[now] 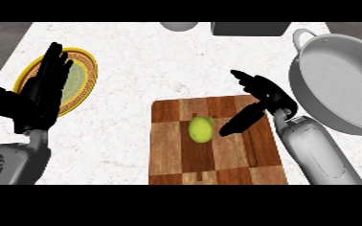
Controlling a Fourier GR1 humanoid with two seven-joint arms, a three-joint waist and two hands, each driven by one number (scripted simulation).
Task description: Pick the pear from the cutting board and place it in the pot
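Note:
A yellow-green pear (201, 129) lies near the middle of the wooden cutting board (170, 148). The grey pot (332, 81) stands at the right edge of the counter, its inside bare. My right hand (263, 100) hovers over the board's right part, just right of the pear, fingers spread and thumb pointing down toward the fruit without touching it. My left hand (42, 91) rests open at the left edge, fingers up, over the gold-rimmed plate.
A gold-rimmed plate (83, 74) lies at the left, partly hidden by my left hand. A grey round object (179, 26) and a dark box (251, 28) sit at the counter's far edge. Bare white counter lies between plate and board.

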